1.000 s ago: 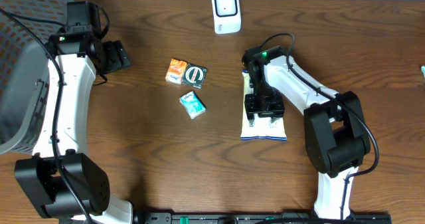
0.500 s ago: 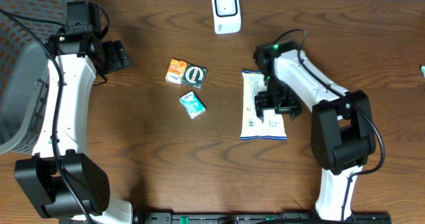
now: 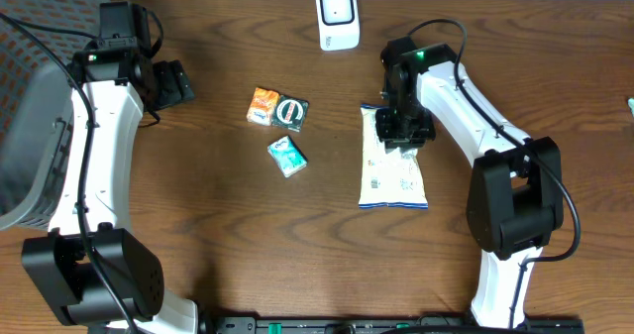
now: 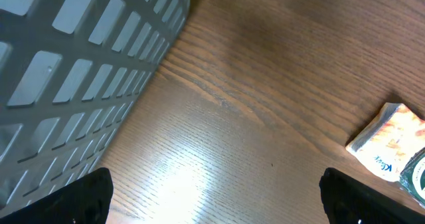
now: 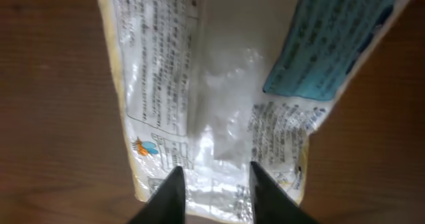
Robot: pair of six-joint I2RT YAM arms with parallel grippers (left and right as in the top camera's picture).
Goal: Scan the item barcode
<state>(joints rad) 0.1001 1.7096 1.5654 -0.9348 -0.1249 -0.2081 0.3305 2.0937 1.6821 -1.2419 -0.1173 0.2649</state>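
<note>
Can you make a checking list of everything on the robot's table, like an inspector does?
Surface: brown wooden table, no spills seen.
Job's things: white snack bag lying flat, print side up; white scanner at the far edge.
Clutter: orange packet touching a dark packet; teal packet just apart from them.
Hands: left hand open and empty, near the basket; right hand partly open above the bag's far end.
Cables: black cable looping over the right arm; second cable by the left arm.
Surroundings: grey basket at the left edge.
</note>
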